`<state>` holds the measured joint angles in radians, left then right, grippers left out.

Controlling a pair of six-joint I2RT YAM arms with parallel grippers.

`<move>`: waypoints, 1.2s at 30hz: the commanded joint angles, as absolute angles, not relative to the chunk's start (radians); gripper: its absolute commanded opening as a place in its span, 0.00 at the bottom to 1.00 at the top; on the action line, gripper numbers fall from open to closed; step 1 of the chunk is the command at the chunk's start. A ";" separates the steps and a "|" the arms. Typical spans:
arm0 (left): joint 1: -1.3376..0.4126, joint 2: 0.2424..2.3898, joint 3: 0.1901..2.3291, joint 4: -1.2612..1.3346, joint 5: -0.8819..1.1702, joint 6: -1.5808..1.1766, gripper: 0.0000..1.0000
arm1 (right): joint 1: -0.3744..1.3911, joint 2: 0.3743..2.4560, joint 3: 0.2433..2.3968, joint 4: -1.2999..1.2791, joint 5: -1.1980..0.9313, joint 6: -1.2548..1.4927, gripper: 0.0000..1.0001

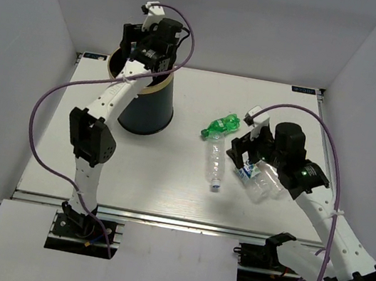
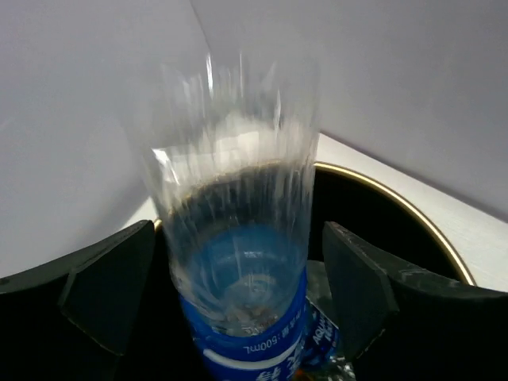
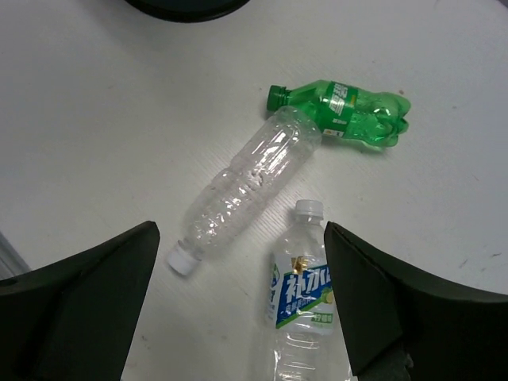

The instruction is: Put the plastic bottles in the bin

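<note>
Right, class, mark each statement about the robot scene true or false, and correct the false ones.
1. The green bottle lies on the table. True.
2. The right gripper is shut on a bottle. False: it is open and holds nothing, above bottles lying on the table.
3. A blue-labelled bottle is between the fingers of the left gripper, over the bin. True.
4. The bin lies tipped on its side. False: it stands upright.
5. The unlabelled clear bottle has a green cap. False: its cap is white.
</note>
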<state>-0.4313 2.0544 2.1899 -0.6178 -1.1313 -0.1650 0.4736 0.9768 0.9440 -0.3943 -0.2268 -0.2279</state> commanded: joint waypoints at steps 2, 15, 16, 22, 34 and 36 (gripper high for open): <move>-0.423 2.005 2.265 -0.681 -1.014 -0.198 1.00 | 0.492 1.066 0.962 -0.396 -0.279 -0.232 0.90; -0.465 1.360 1.601 -0.542 -0.382 -0.287 0.95 | 0.515 1.437 1.089 -0.449 -0.241 -0.100 0.90; -0.465 1.311 1.541 -0.523 -0.339 -0.287 0.93 | 0.521 1.456 1.095 -0.463 -0.238 -0.094 0.90; -0.474 0.959 1.117 -0.358 0.016 -0.233 0.93 | 0.560 1.647 1.173 -0.463 -0.183 -0.063 0.90; -0.474 0.681 0.811 -0.333 0.106 -0.178 0.93 | 0.607 1.764 1.198 -0.417 0.060 -0.028 0.90; -0.474 0.640 0.811 -0.345 0.106 -0.158 0.93 | 0.623 1.799 1.207 -0.416 0.067 -0.032 0.87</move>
<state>-0.4717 0.6884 0.8097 -0.3813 0.0597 -0.1944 0.6056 1.7561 1.1824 -0.4343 0.0235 -0.0437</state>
